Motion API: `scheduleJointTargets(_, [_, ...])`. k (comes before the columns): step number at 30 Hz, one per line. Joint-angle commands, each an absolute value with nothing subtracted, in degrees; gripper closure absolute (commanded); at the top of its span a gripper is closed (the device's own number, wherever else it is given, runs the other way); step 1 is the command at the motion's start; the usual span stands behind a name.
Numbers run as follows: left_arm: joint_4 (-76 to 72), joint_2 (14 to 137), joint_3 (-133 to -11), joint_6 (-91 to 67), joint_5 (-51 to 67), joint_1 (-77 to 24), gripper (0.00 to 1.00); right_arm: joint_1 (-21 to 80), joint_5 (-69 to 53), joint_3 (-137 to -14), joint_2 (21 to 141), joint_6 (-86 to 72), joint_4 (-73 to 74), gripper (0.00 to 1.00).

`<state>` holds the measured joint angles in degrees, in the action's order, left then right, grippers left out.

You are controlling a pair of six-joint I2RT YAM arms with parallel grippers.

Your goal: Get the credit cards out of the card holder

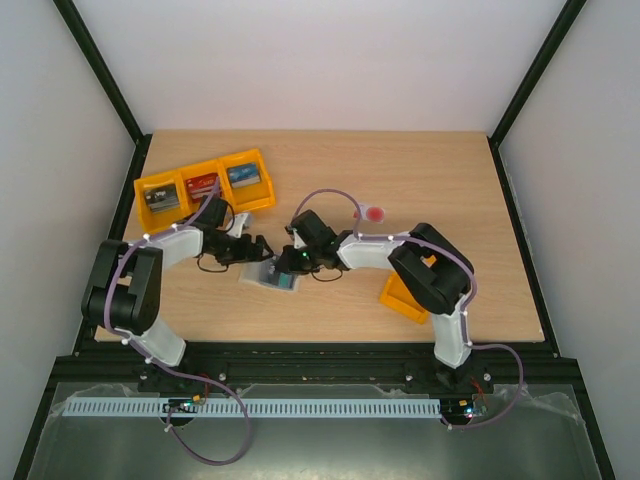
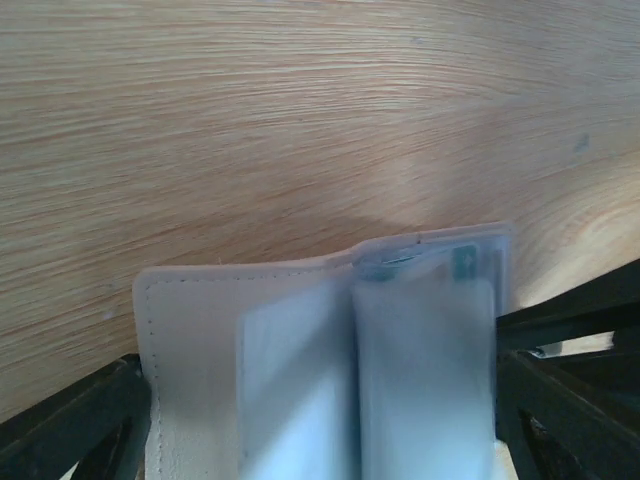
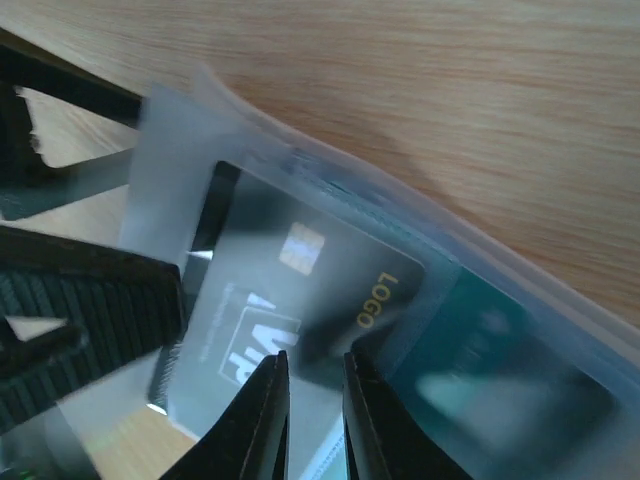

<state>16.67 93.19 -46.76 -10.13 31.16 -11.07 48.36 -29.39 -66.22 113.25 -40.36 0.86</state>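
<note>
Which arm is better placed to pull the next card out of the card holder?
Right. The right end effector is nearly closed over the dark card; the left end effector is spread wide across the card holder.

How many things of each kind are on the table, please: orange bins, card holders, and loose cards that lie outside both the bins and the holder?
Orange bins: 4
Card holder: 1
Loose card, white with a red circle: 1
Total: 6

Card holder (image 1: 272, 276) on table (image 1: 400, 170); 3 bins (image 1: 203, 187) behind, left.
</note>
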Motion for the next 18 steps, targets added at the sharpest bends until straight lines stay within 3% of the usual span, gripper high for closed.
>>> scheduleJointTargets(1, [18.0,96.7,-42.7,-13.2,36.4,-11.7,0.07,48.9,-36.5,-67.1,116.9,-46.8,-8.0,0.84])
scheduleJointTargets(11, [16.6,96.3,-42.1,-13.8,41.4,-11.6,0.42,48.9,-41.1,-69.0,118.6,-50.4,-14.7,0.91])
scheduleJointTargets(15, [16.4,96.0,-41.9,-13.6,41.5,-11.4,0.72,48.6,-39.6,-69.1,117.3,-50.2,-13.9,0.91])
scheduleJointTargets(16, [16.3,95.9,-41.8,-13.6,41.0,-11.3,0.84,48.5,-39.5,-69.0,116.9,-50.3,-13.8,0.91])
scheduleJointTargets(18, [16.4,95.8,-41.8,-13.5,39.4,-11.1,0.96,48.2,-39.2,-69.1,115.8,-49.9,-12.8,0.91])
